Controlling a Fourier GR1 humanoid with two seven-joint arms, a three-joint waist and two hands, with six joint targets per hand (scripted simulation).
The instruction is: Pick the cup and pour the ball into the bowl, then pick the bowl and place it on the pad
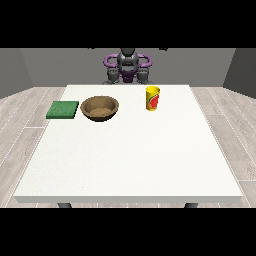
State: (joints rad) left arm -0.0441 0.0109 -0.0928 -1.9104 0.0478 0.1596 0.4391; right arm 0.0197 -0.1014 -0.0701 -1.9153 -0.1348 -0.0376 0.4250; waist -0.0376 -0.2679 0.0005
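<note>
A yellow cup point(152, 98) with a red mark stands upright on the white table point(130, 160), right of centre near the far edge. The ball is not visible; the cup's inside is hidden from here. A brown bowl point(100, 108) sits left of the cup, about a hand's width from it. Just left of the bowl lies a flat green pad point(63, 109). Both hands are drawn back at the robot's body behind the far table edge: the hand at the view's left point(112, 76) and the hand at the view's right point(144, 75). Neither touches anything.
The robot's torso point(128, 64) sits behind the middle of the far edge. The pad lies close to the table's left edge. The table's near half is bare white surface.
</note>
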